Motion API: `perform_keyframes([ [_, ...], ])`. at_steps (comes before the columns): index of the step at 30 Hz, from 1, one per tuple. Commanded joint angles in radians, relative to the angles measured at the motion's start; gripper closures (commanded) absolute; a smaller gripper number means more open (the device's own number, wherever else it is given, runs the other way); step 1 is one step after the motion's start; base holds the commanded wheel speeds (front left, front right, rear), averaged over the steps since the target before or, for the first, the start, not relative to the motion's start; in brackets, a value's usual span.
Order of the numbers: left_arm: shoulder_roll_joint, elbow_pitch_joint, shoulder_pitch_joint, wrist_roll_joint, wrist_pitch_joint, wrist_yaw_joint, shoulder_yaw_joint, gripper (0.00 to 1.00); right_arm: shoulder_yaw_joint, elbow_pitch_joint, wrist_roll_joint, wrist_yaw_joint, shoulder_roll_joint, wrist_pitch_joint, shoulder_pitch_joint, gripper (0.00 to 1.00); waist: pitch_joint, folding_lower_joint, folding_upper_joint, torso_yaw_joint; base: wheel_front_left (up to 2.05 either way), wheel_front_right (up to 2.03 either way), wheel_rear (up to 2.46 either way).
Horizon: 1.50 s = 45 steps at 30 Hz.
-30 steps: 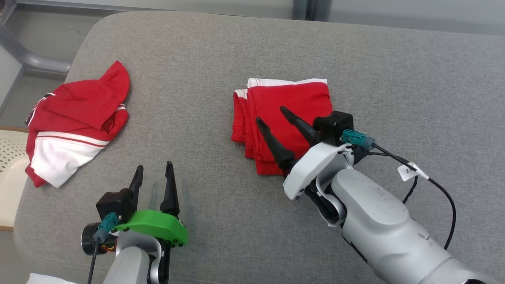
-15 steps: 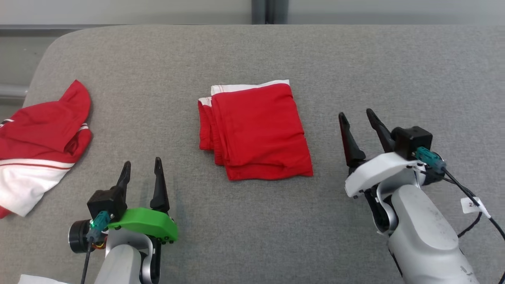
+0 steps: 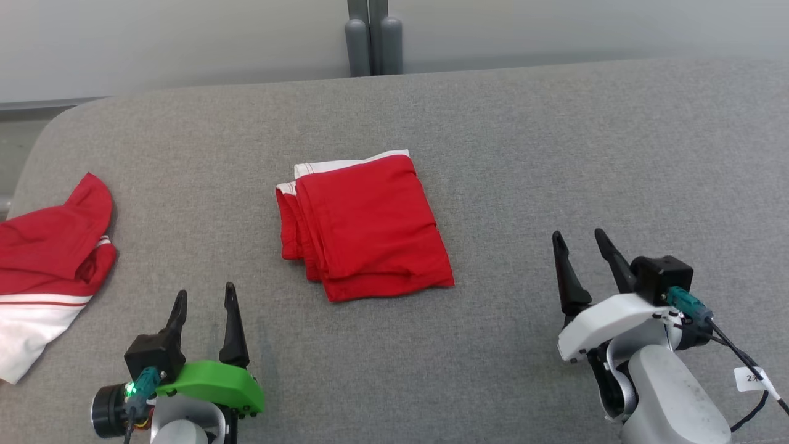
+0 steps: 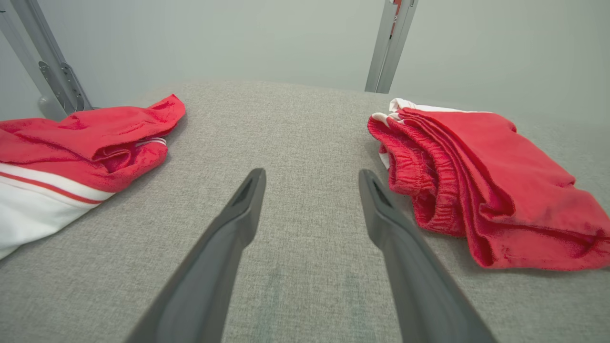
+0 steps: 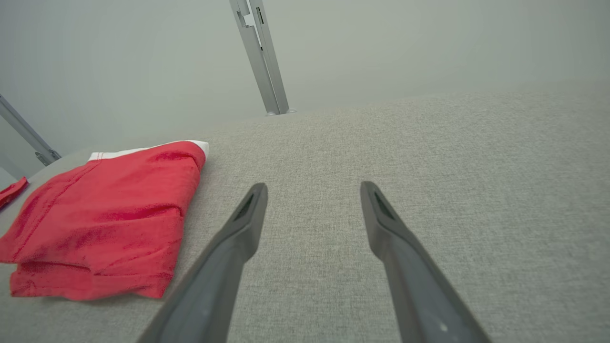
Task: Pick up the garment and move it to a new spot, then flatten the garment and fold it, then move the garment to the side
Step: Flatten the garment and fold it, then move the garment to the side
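Folded red shorts (image 3: 363, 228) lay near the middle of the grey cushion (image 3: 555, 154), slightly toward its left edge. White trim ran along their far side. Stacked layers with the gathered waistband showed on their left side. Nothing touched them.

My left gripper (image 3: 205, 290) hung over the front edge, nearer than the shorts and to their left. Its fingers were spread and empty. In the left wrist view, bare grey fabric showed between them, with the shorts off to the right.

My right gripper (image 3: 577, 234) hung near the front edge toward the right, well apart from the shorts. Its fingers were parted and held nothing.

A crumpled red-and-white shirt (image 3: 43, 271) lay at the left edge, partly cut off in the head view. A grey post (image 3: 373, 37) stood behind the far edge.
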Motion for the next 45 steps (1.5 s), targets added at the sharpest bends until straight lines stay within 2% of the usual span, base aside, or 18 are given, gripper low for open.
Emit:
perform_keyframes([
  [1, 0.005, -0.008, 0.037, 0.008, 0.001, -0.003, 0.007, 0.00, 0.015, -0.008, 0.009, 0.000, -0.001, 0.000, 0.033, 0.00, -0.031, 0.0000, 0.0000, -0.018, 0.00, 0.00, 0.00],
  [11, 0.005, -0.022, 0.082, 0.015, 0.001, 0.006, 0.013, 0.00, 0.037, -0.015, 0.020, 0.000, -0.001, 0.000, 0.062, 0.00, -0.044, 0.0000, 0.0000, -0.009, 0.00, 0.00, 0.00],
  [20, 0.005, -0.033, 0.017, -0.006, 0.001, 0.002, -0.027, 0.00, 0.114, 0.033, 0.039, 0.000, -0.002, 0.000, -0.061, 0.00, 0.044, 0.0000, 0.0000, 0.061, 0.00, 0.00, 0.00],
  [25, 0.005, -0.038, -0.022, -0.031, 0.001, 0.005, -0.084, 0.00, 0.150, 0.118, 0.050, 0.000, -0.002, 0.000, -0.176, 0.00, 0.114, 0.0000, 0.0000, 0.144, 0.00, 0.00, 0.00],
  [32, 0.005, -0.047, -0.053, -0.052, 0.001, 0.013, -0.115, 0.00, 0.183, 0.259, 0.079, 0.000, -0.002, 0.000, -0.300, 0.00, 0.167, 0.0000, 0.0000, 0.225, 0.00, 0.00, 0.00],
  [39, 0.004, -0.053, -0.076, -0.063, 0.001, 0.019, -0.140, 0.00, 0.185, 0.408, 0.092, 0.000, -0.003, 0.000, -0.364, 0.00, 0.197, 0.0000, 0.0000, 0.270, 0.00, 0.00, 0.00],
  [40, 0.005, -0.055, -0.078, -0.065, 0.001, 0.020, -0.140, 0.00, 0.190, 0.419, 0.099, 0.000, -0.003, 0.000, -0.376, 0.52, 0.201, 0.0000, 0.0000, 0.271, 0.00, 0.00, 0.00],
  [41, 0.004, -0.056, -0.079, -0.067, 0.001, 0.021, -0.140, 0.00, 0.194, 0.424, 0.099, 0.000, -0.003, 0.001, -0.385, 0.96, 0.204, 0.0000, 0.0000, 0.270, 0.00, 0.00, 0.00],
  [42, 0.005, -0.059, -0.077, -0.069, 0.001, 0.025, -0.137, 0.00, 0.200, 0.426, 0.103, 0.000, -0.002, 0.001, -0.389, 1.00, 0.207, 0.0000, 0.0000, 0.264, 0.00, 0.00, 0.00],
  [45, 0.004, -0.057, -0.070, -0.066, 0.001, 0.024, -0.131, 0.00, 0.192, 0.413, 0.105, 0.000, -0.002, 0.001, -0.393, 1.00, 0.205, 0.0000, 0.0000, 0.235, 0.00, 0.00, 0.00],
])
